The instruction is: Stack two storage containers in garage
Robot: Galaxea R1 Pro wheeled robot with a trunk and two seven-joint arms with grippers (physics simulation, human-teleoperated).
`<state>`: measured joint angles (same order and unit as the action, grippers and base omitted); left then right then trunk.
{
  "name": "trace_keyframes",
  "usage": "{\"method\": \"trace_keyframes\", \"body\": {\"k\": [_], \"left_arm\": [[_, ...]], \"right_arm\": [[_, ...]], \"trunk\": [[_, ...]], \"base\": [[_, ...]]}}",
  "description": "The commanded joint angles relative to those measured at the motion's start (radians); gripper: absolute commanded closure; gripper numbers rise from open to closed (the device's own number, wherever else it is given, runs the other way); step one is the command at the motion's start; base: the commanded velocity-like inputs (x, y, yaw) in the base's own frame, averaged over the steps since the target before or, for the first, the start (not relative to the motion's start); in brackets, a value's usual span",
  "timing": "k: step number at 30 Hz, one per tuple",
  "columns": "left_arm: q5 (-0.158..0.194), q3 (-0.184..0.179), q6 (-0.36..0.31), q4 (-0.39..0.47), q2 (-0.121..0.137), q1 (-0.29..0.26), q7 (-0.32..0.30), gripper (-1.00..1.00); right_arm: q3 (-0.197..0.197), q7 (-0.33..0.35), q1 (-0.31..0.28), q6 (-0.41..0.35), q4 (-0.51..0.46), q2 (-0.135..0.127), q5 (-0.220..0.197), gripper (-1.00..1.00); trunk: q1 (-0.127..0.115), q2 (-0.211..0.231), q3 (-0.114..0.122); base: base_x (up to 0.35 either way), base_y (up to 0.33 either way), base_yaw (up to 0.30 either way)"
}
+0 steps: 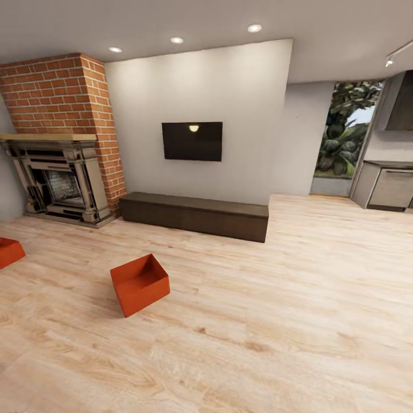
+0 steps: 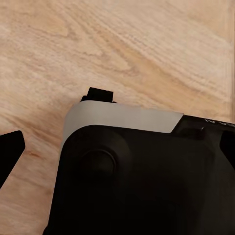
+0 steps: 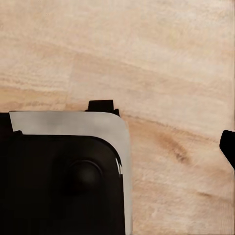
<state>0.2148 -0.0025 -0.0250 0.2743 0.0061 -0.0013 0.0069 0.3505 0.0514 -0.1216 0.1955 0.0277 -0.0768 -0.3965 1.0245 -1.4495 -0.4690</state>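
Storage containers, two orange-red open boxes, sit on the light wood-plank floor (image 1: 275, 321) of the living room in the head view. One container (image 1: 140, 284) stands upright with its open top showing, out in front of the brick fireplace (image 1: 60, 143) and nearer the camera than the long dark bench (image 1: 195, 215). The other container (image 1: 10, 251) is cut off by the picture's edge, also in front of the fireplace and well apart from the first. A dark TV (image 1: 191, 141) hangs on the cream wall above the bench. Beyond the bench's far end from the fireplace, a tall window (image 1: 344, 135) shows greenery, with grey cabinets (image 1: 390, 186) beside it.

From the left wrist camera, a black and grey robot body (image 2: 142, 176) hangs over wood planks; a dark fingertip (image 2: 10, 152) of the left end effector juts in at the edge, and I cannot tell its opening.

From the right wrist camera, the same kind of black and grey housing (image 3: 63, 171) lies over wood planks, with a dark fingertip (image 3: 228, 147) at the edge; the right end effector's opening cannot be told either.
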Motion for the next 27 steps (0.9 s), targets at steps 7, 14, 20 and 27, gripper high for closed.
{"method": "trace_keyframes", "body": {"k": [7, 14, 20, 27], "left_arm": [[0.008, -0.001, -0.003, 0.001, -0.001, 0.0, 0.001, -1.0], [0.008, -0.001, -0.003, 0.001, -0.001, 0.0, 0.001, -1.0], [0.008, -0.001, -0.003, 0.001, -0.001, 0.0, 0.001, -1.0], [0.008, -0.001, -0.003, 0.001, 0.0, 0.001, 0.001, -1.0]], "right_arm": [[0.007, 0.005, -0.001, 0.005, 0.003, 0.0, -0.01, -1.0], [0.007, 0.005, -0.001, 0.005, 0.003, 0.0, -0.01, -1.0], [0.007, 0.005, -0.001, 0.005, 0.003, 0.0, -0.01, -1.0], [0.007, 0.005, -0.001, 0.005, 0.003, -0.001, -0.01, -1.0]], "trunk": [[0.0, 0.0, -0.001], [0.0, 0.0, -0.001], [0.0, 0.0, -0.001], [0.0, 0.0, -0.001]], "base": [[0.291, -0.149, 0.272], [0.282, -0.164, 0.272], [0.281, -0.165, 0.272], [0.281, -0.165, 0.272]]}}
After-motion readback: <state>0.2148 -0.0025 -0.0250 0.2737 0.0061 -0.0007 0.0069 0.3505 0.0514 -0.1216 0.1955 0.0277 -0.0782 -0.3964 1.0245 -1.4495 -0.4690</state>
